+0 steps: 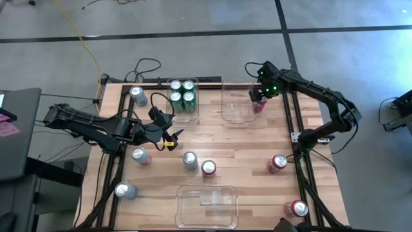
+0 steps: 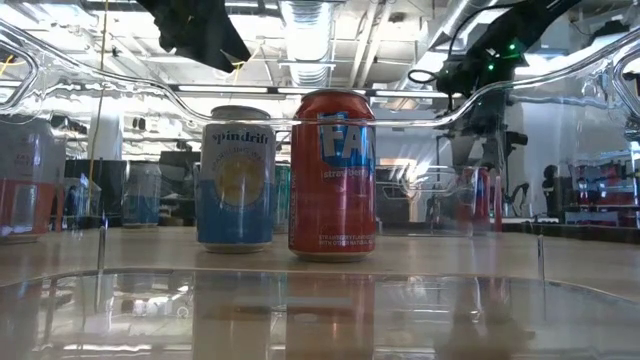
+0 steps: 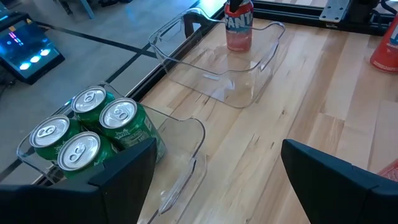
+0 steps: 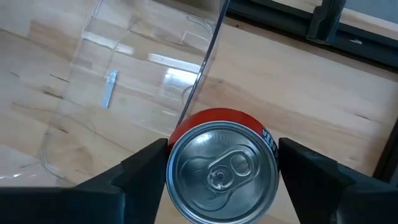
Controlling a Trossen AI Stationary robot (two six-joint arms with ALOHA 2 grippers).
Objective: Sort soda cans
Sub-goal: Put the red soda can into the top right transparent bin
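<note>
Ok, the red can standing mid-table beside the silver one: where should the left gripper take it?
Grip the red can across its round side wall, coming from above. It stands upright, top up. The silver can stands close on one side, so set the open left gripper fingers on its other sides.

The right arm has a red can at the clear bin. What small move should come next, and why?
Probably lower the red soda can into the clear rectangular plastic bin and release. The right tool brackets the can at the bin's corner, seemingly over its rim. The open left tool waits mid-table.
</note>
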